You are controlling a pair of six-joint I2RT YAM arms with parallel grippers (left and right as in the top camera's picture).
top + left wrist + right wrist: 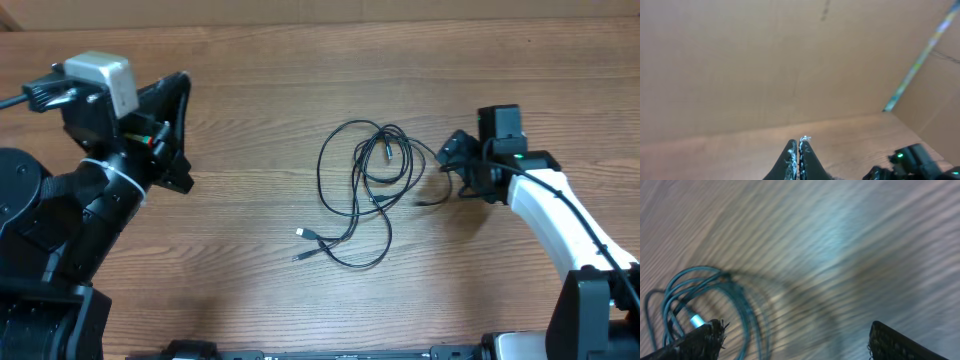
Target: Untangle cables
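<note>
Cables (365,190) tangled at middle of table (250,60), long axis far-to-near. Right gripper (448,170) spread, empty, just right of tangle, clearly nearer. Left gripper (798,145) pressed together, empty, well apart at left.

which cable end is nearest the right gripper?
The black end trailing off the tangle's right side, close by the right gripper. The silvery plug and its neighbour lie at the tangle's lower left.
</note>
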